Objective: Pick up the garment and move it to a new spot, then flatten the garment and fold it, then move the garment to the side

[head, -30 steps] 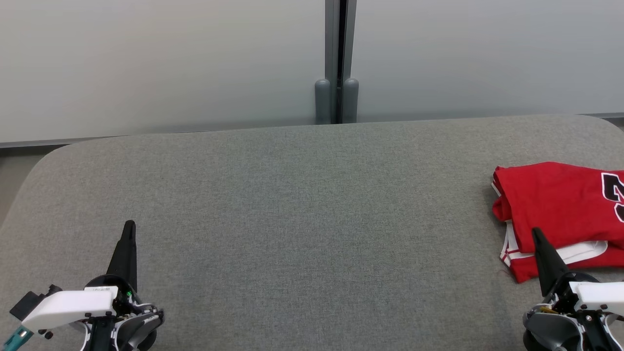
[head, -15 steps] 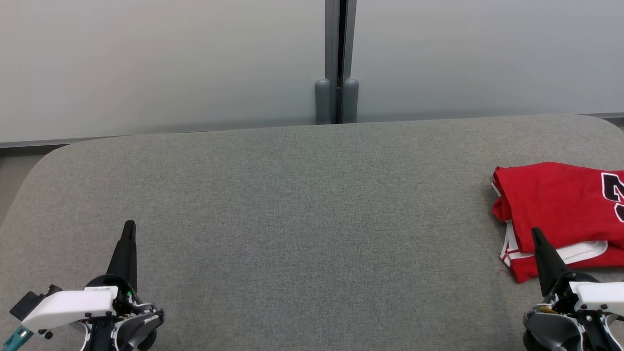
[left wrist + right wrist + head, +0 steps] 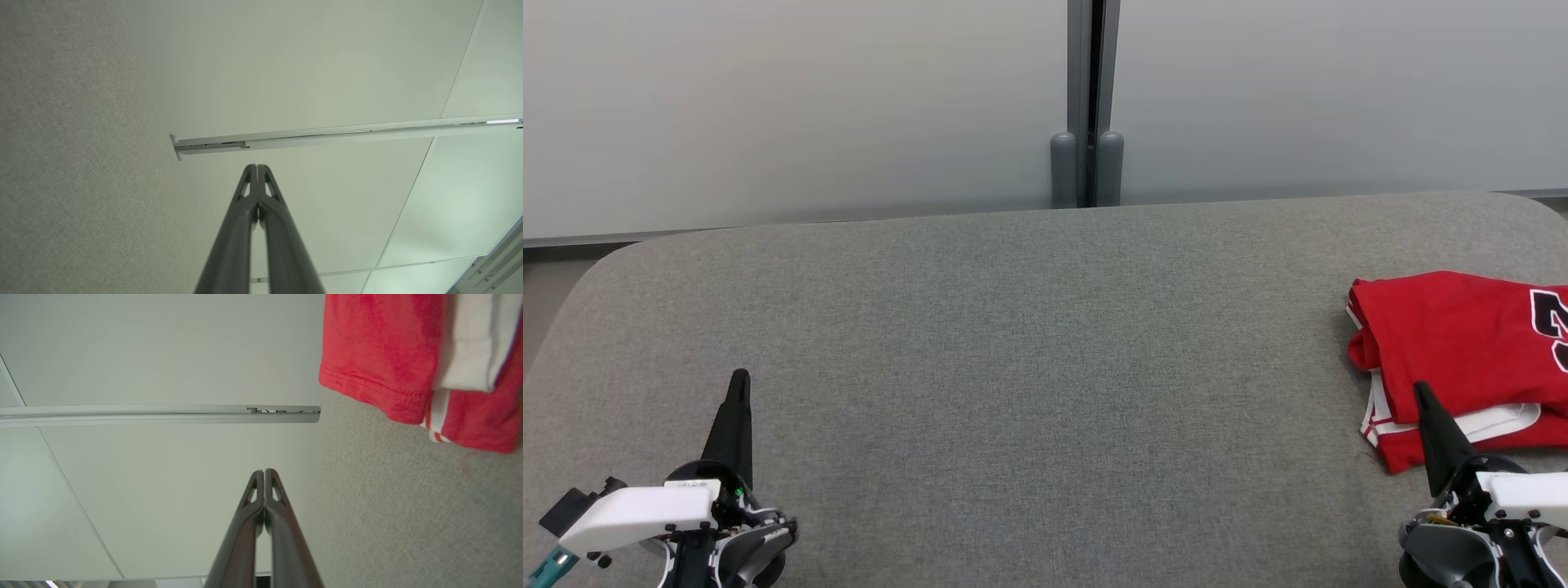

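A red garment (image 3: pixel 1462 343) with white trim and a black number lies folded at the right edge of the grey table (image 3: pixel 1029 343), cut off by the head view's right border. Its red hem and white trim (image 3: pixel 408 359) fill the upper right of the right wrist view. My right gripper (image 3: pixel 1421 390) is shut and empty at the lower right, its tip in front of the garment's near edge. Its fingers (image 3: pixel 264 472) are pressed together. My left gripper (image 3: pixel 739 377) is shut and empty at the lower left, far from the garment, fingers (image 3: pixel 257 167) together.
Pale wall panels rise behind the table, joined by a grey post (image 3: pixel 1088 106) at the middle. The table's rounded far-left corner (image 3: pixel 613 257) and a strip of floor lie at the left. Bare felt stretches between the two grippers.
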### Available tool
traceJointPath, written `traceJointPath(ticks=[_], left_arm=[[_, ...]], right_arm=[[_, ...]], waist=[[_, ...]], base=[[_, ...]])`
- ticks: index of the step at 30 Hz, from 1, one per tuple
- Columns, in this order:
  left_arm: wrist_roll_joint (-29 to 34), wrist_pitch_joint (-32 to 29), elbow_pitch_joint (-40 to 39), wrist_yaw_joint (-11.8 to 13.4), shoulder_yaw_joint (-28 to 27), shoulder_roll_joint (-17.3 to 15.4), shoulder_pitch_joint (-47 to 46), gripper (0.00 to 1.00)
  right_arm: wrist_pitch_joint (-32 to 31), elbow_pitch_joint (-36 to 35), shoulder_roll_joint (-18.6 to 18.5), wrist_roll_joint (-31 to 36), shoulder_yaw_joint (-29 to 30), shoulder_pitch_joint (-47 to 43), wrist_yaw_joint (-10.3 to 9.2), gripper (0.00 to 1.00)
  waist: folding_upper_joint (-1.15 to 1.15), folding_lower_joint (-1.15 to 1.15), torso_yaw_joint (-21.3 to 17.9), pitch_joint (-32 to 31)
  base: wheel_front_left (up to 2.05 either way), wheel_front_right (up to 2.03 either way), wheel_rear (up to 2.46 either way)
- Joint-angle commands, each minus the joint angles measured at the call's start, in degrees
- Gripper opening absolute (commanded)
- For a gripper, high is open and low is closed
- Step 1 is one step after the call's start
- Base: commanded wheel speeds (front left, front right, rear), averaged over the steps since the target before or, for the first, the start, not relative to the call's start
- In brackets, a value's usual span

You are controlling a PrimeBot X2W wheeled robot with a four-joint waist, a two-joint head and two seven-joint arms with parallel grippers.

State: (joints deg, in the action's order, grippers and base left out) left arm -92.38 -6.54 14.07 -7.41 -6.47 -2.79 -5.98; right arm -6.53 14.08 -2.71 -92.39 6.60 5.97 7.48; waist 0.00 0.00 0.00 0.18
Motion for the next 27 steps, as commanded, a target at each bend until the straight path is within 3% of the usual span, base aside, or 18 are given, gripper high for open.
traceJointPath(ticks=[1,27], left_arm=[[-0.08,-0.16,-0.05,-0.24,-0.19,-0.17,-0.58,0.0],[-0.08,-0.15,-0.05,-0.24,-0.19,-0.17,-0.58,0.0]], right_arm=[[-0.16,-0.12,-0.23,-0.05,0.02,0.5,0.02,0.0],[-0.16,-0.13,-0.23,-0.05,0.02,0.51,0.02,0.0]], waist=[[0.0,0.0,0.0,0.0],[0.0,0.0,0.0,0.0]], base=[[0.0,0.0,0.0],[0.0,0.0,0.0]])
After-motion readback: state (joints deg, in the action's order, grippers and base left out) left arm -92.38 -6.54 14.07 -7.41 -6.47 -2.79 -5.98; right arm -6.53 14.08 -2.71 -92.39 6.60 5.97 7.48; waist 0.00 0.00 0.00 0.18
